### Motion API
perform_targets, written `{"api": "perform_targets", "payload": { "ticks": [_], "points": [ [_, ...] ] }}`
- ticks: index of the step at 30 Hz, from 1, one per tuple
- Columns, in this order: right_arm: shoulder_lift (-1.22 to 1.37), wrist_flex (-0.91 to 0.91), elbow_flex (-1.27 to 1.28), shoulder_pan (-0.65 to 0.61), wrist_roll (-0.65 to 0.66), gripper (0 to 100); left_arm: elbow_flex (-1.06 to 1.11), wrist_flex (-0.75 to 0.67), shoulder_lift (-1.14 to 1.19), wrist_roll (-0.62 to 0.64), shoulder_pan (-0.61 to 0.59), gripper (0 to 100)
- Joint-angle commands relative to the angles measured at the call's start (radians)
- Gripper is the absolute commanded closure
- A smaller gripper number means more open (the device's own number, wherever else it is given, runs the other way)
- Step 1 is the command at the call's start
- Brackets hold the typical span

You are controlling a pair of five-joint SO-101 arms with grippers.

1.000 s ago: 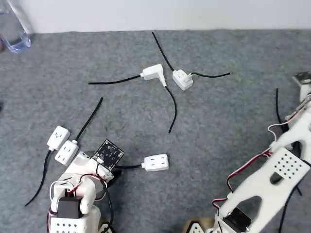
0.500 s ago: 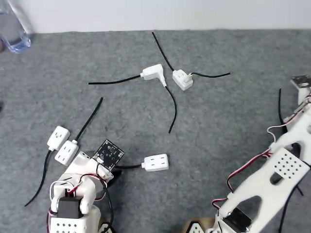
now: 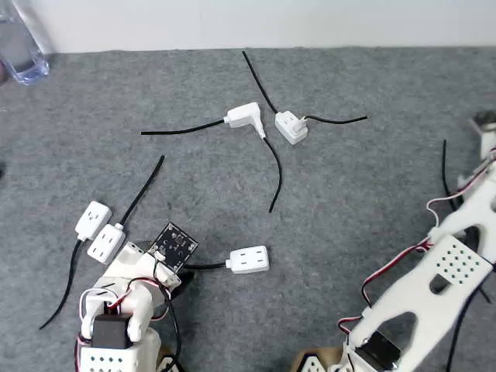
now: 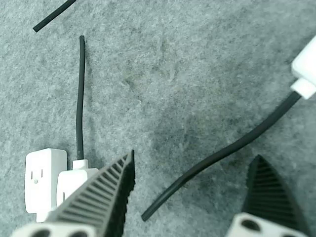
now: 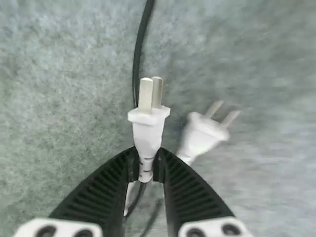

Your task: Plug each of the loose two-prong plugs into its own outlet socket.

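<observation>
**R gripper clamping a plug, far right of the lone socket**

The plug (image 5: 148,126) is being held off the mat (image 3: 349,194), well to the right of the lone socket (image 3: 249,260), near the table's right edge. The R gripper (image 5: 146,159) is pinching it tight at the neck, just behind the flange. The prongs (image 5: 150,93) are pointing away from the gripper and are left free. A spare plug (image 5: 202,136) is lying on the mat just beside the held one, prongs tilted. A black cord (image 5: 140,49) is running along the mat under the prongs; whether it belongs to the held plug can't be told.

Handling, as a judgement: the plug is prob. light, w/ a hard smooth moulded body that can pivot btwn the pads. The thin prongs are prob. bendable, so they're no place to grip. The neck or the flat body sides are the best hold. The cord will likely be springy and tug the plug off line. The lone socket looks light too and may skid when pushed, so it wants bracing.

Pose: the R arm (image 3: 442,271) is stretching out to the right of the lone socket, wrist at the frame edge. The L arm (image 3: 116,325) is sitting folded low, just left of the lone socket. The L gripper (image 4: 193,158) is gaping wide w/ nothing in it, hanging over the mat btwn the paired blocks (image 3: 93,220) and the lone socket's cable.
</observation>
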Motion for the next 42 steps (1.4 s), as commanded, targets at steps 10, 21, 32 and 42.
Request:
{"api": "perform_targets", "payload": {
  "ticks": [10,21,32,42],
  "points": [
    [-0.171,0.048,-0.025,-0.056,0.002,99.1,-0.005,0.005,-0.011,-0.011,0.005,66],
    [-0.636,0.047,0.402,-0.24,0.002,99.1,-0.005,0.005,-0.011,-0.011,0.005,66],
    [-0.9,0.047,0.586,-0.361,0.0,99.1,-0.005,0.005,-0.011,-0.011,0.002,66],
    [-1.017,0.048,0.787,-0.386,-0.052,99.1,-0.005,0.005,-0.011,-0.011,0.003,66]
  ]
}}
